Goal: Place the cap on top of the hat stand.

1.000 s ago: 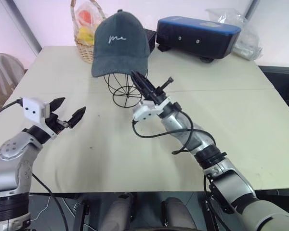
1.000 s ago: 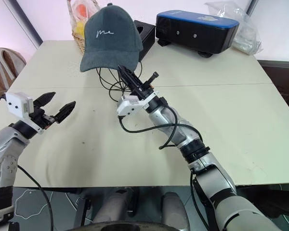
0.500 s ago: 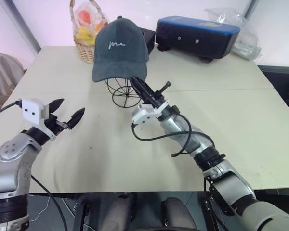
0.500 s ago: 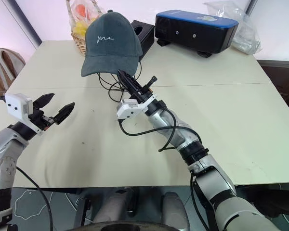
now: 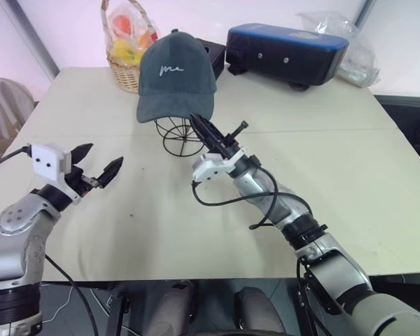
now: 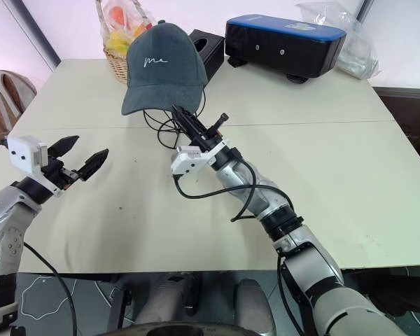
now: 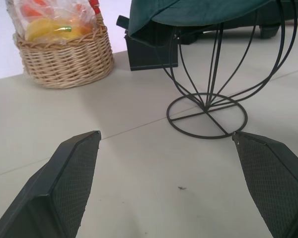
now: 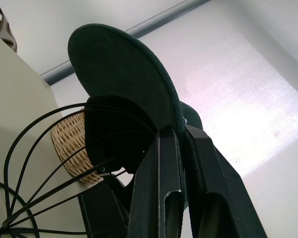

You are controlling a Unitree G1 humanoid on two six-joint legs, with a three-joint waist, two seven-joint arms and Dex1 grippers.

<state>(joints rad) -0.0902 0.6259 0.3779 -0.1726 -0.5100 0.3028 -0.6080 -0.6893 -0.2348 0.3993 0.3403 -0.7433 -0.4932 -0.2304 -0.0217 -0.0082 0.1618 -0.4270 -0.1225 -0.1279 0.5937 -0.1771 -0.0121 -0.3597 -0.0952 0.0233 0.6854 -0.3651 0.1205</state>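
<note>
A wide cream table (image 5: 350,168) fills most of the head views. At its far edge, upper right, there is a dark box with a blue top (image 5: 288,53) and a clear plastic bag (image 5: 343,35) behind it. In the upper left stands a wicker basket (image 5: 126,68) with wrapped fruit, and a small black box (image 6: 206,46) sits beside it.

The cap (image 5: 176,77) is in the upper centre of the frame, lying over the top of the hat stand (image 5: 183,134), whose round wire base rests on the table. The brim points toward the camera and down.

The right gripper (image 5: 199,124) reaches up from the lower right and is clenched on the cap's brim edge; in the right wrist view the brim is pinched between its two fingers (image 8: 159,193).

The left gripper (image 5: 98,162) hovers in the left part, above the table, well apart from the stand, with jaws spread and grasping nothing.
</note>
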